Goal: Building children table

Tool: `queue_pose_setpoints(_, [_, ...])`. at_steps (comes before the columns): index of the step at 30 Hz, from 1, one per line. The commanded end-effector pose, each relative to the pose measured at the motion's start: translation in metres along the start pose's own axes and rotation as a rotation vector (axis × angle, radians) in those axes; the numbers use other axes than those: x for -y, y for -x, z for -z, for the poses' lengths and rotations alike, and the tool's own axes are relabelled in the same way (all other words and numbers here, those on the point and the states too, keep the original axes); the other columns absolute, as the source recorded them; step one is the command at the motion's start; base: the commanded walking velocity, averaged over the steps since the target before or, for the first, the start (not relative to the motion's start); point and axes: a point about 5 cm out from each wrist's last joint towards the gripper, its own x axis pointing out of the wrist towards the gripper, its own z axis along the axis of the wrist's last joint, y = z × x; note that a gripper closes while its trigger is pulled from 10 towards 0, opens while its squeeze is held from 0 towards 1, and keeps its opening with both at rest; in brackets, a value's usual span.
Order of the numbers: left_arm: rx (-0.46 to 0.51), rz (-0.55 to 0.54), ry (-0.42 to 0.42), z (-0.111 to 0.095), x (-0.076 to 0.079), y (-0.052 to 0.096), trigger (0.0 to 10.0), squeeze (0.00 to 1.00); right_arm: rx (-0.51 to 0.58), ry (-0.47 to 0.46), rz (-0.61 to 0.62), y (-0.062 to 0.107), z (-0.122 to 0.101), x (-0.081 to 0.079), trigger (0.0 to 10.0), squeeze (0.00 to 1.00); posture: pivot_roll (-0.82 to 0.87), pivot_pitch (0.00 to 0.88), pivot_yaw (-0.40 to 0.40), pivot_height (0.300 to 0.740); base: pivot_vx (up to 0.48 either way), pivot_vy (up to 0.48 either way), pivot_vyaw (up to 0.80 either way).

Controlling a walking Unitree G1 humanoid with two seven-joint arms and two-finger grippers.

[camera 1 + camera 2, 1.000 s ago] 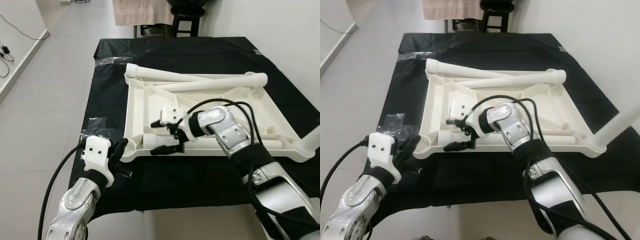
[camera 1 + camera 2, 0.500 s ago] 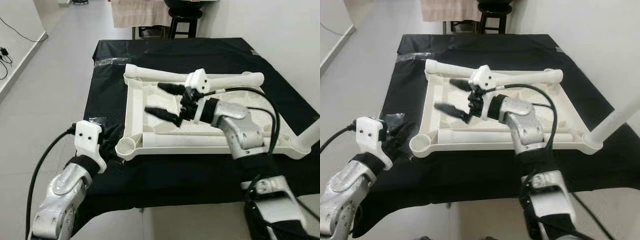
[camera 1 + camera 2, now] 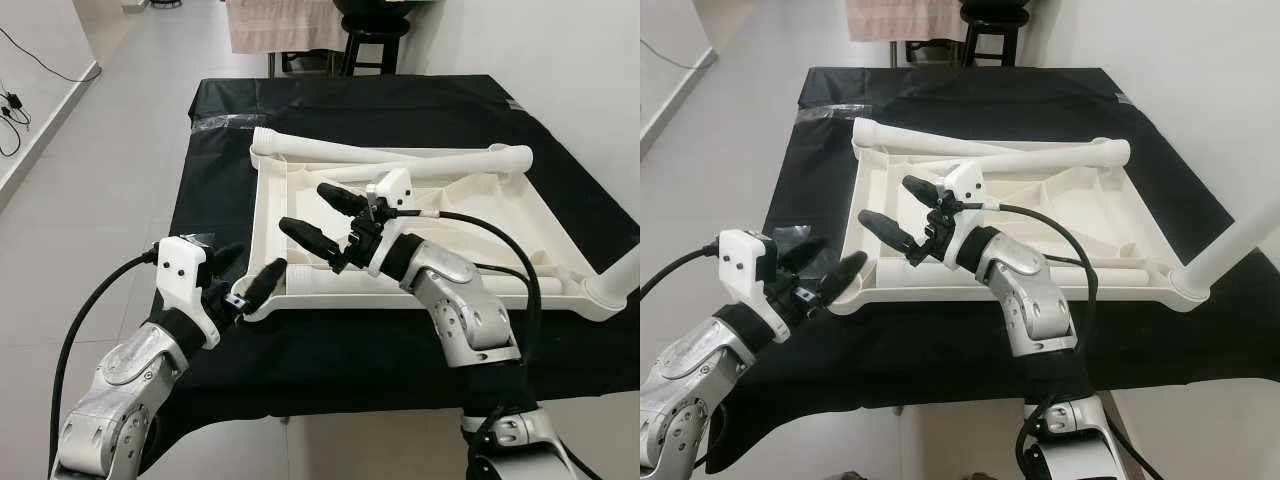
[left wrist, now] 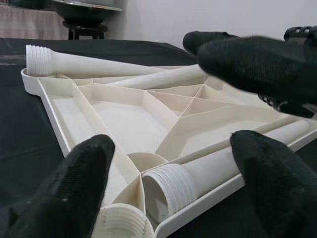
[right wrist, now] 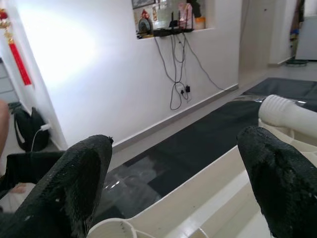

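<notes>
The white tabletop [image 3: 268,205] lies upside down, ribs up, on the black-covered table [image 3: 400,100]. Two white legs [image 3: 420,165] lie crossed along its far side. Another leg [image 4: 208,171] lies inside the near rim, its threaded end beside the near left corner socket [image 4: 124,223]. One leg [image 3: 622,278] stands at the near right corner. My left gripper [image 3: 247,270] is open just outside that near left corner. My right gripper [image 3: 322,217] hovers open above the left part of the tabletop, holding nothing.
A dark stool [image 3: 368,40] and a hanging cloth [image 3: 275,25] stand beyond the table's far edge. Grey floor [image 3: 90,200] runs along the left, a white wall along the right. A patch of clear tape [image 3: 790,240] sits on the black cover near my left gripper.
My right gripper left the near rim, swung up over the tabletop and now hovers open over its left part. My left gripper rose toward the near left corner and spread its fingers.
</notes>
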Motion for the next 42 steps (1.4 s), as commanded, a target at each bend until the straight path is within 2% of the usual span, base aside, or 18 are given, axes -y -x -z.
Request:
queue_pose_setpoints(1, [-0.023, 0.043, 0.007, 0.001, 0.004, 0.001, 10.0, 1.0, 0.014, -0.032, 0.025, 0.003, 0.0, -0.001, 10.0, 0.0, -0.03, 0.071, -0.032, 0.74, 0.0, 0.0, 0.0])
queue_pose_setpoints(2, [-0.033, 0.076, 0.025, 0.002, 0.008, 0.001, 10.0, 1.0, 0.029, -0.052, 0.054, 0.004, -0.002, 0.0, 10.0, 0.0, -0.03, 0.068, -0.031, 0.74, 0.0, 0.0, 0.0])
queue_pose_setpoints(7, [-0.068, 0.08, 0.037, 0.006, 0.009, 0.0, 10.0, 1.0, 0.038, -0.06, 0.08, 0.004, -0.005, 0.0, 10.0, 0.0, -0.03, 0.063, -0.028, 0.74, 0.0, 0.0, -0.33])
queue_pose_setpoints(8, [-0.089, 0.075, 0.045, 0.008, 0.007, 0.0, 10.0, 0.42, 0.04, -0.066, 0.079, 0.004, -0.005, -0.001, 10.0, 0.0, -0.02, 0.061, -0.026, 0.74, 0.0, 0.0, -0.8])
queue_pose_setpoints(9, [-0.103, 0.07, 0.051, 0.009, 0.006, 0.0, 10.0, 0.0, 0.042, -0.07, 0.077, 0.004, -0.006, -0.002, 10.0, 0.0, -0.02, 0.061, -0.026, 0.74, 0.0, 0.0, -0.8])
queue_pose_setpoints(15, [-0.181, 0.119, 0.042, 0.012, 0.006, 0.001, 10.0, 0.0, 0.048, -0.066, 0.056, 0.004, -0.007, -0.006, 10.0, 0.0, -0.01, 0.055, -0.027, 0.74, 0.0, 0.0, -0.8])
queue_pose_setpoints(18, [-0.234, 0.136, 0.046, 0.015, 0.006, 0.003, 10.0, 0.0, 0.049, -0.056, 0.089, 0.004, -0.007, -0.003, 10.0, 0.0, -0.01, 0.055, -0.027, 0.74, 0.0, 0.0, 0.0])
queue_pose_setpoints(21, [-0.309, 0.114, 0.074, 0.017, -0.001, 0.004, 10.0, 0.0, 0.039, -0.043, 0.104, 0.004, -0.007, -0.001, 10.0, 0.0, 0.0, 0.05, -0.028, 0.74, 0.0, 0.0, 0.0])
queue_pose_setpoints(28, [-0.358, 0.026, 0.129, 0.011, -0.015, 0.004, 10.0, 0.0, 0.015, -0.022, 0.122, 0.007, -0.006, 0.003, 10.0, 0.0, 0.0, 0.05, -0.028, 0.74, 0.0, 0.0, 0.0])
queue_pose_setpoints(30, [-0.419, -0.02, 0.178, 0.017, -0.025, 0.008, 10.0, 0.0, 0.005, -0.015, 0.133, 0.008, -0.006, 0.005, 10.0, 0.0, 0.0, 0.05, -0.028, 0.74, 0.0, 0.0, 0.0])
queue_pose_setpoints(35, [-0.459, -0.04, 0.199, 0.024, -0.03, 0.01, 10.0, 0.0, 0.003, -0.015, 0.136, 0.008, -0.006, 0.005, 10.0, 0.0, 0.0, 0.054, -0.032, 0.74, 0.0, 0.0, 0.0])
queue_pose_setpoints(42, [-0.452, -0.014, 0.265, 0.024, -0.032, -0.008, 10.0, 0.0, 0.003, -0.016, 0.143, 0.008, -0.007, 0.006, 10.0, 0.0, -0.01, 0.058, -0.038, 0.74, 0.0, 0.0, 0.0])
